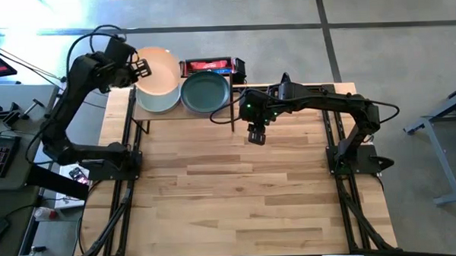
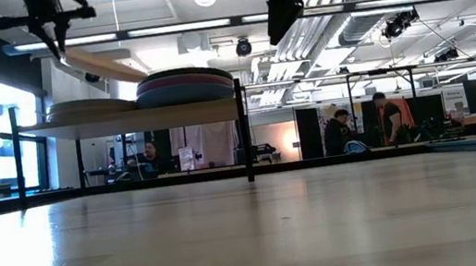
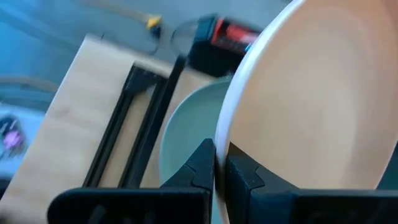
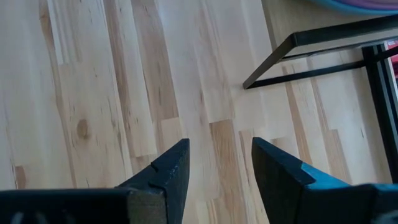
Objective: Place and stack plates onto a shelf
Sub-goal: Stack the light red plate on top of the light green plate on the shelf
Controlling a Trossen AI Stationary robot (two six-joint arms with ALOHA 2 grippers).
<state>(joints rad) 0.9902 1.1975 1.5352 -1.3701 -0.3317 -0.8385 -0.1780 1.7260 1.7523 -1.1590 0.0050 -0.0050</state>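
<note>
A peach plate [image 1: 160, 69] is held tilted above the shelf's left half by my left gripper [image 1: 141, 67], which is shut on it. Under it a pale plate [image 1: 157, 101] tops the left stack on the shelf [image 2: 143, 118]. To its right a dark teal plate [image 1: 205, 92] tops a second stack [image 2: 185, 86]. My right gripper [image 1: 256, 133] is open and empty, hovering over the tabletop just right of the shelf's black post [image 1: 232, 105]. In the left wrist view the peach plate [image 3: 323, 99] fills the right side, above the pale plate [image 3: 193, 134]. My left gripper pinches the peach plate's rim [image 3: 222, 138] between its two fingers, one on the plate's upper face and one on its underside. The fingers come from the table's left side, slanting down. The plate is lifted clear and tilted, its far side lower, over the left stack.
A red and black box [image 1: 208, 66] lies beyond the shelf at the table's far edge. Black frame rails [image 1: 124, 200] run along both table sides. The slatted tabletop [image 1: 238, 196] stretches wide toward the near edge. People stand in the room behind [image 2: 392, 121].
</note>
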